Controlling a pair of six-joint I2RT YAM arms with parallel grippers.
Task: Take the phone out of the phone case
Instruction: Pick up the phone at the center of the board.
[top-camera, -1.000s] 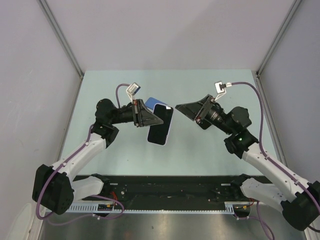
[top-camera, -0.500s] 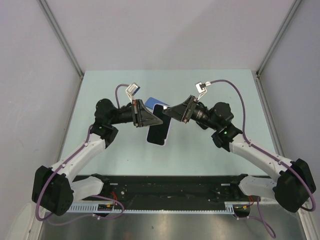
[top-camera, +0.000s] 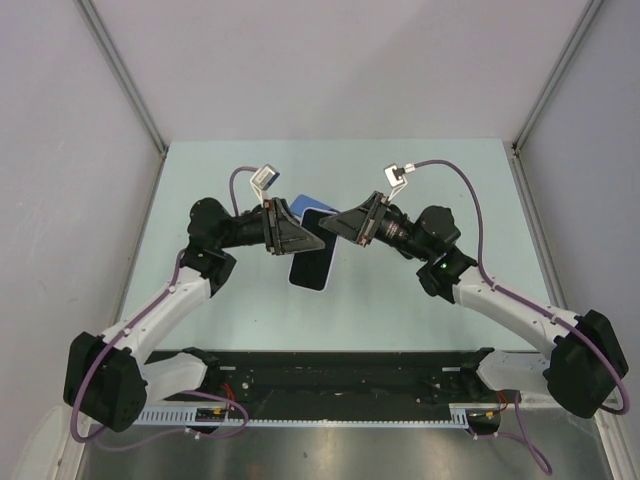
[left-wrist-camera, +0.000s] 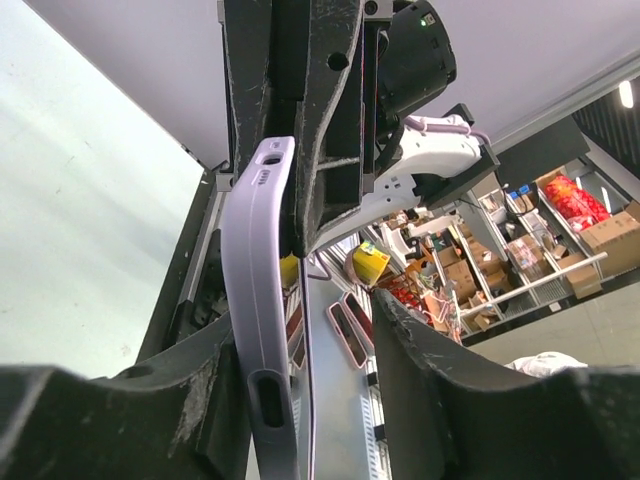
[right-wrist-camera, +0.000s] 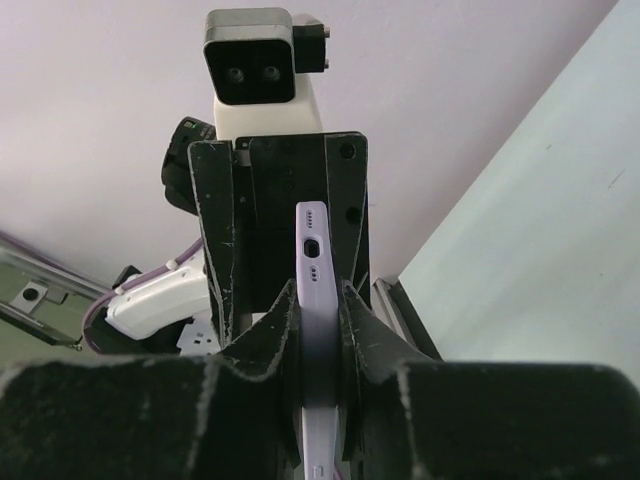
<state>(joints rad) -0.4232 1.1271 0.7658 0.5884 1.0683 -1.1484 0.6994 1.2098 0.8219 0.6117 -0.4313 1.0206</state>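
The phone, dark screen up in its lilac case, hangs in the air over the table's middle. My left gripper is partly open around its left long edge; in the left wrist view the case's side lies against my left finger, between the two fingers of that gripper. My right gripper is shut on the case's upper right end. In the right wrist view both fingers of it press the lilac case from each side. The left gripper's black fingers stand right behind.
A blue flat object shows just behind the phone's top end, partly hidden by the grippers. The pale green table is walled by grey panels left and right. The black rail runs along the near edge.
My right arm has swung left from clear of the phone and its fingers have closed on the case's upper right end. The left gripper has opened partway around the phone, staying in place.
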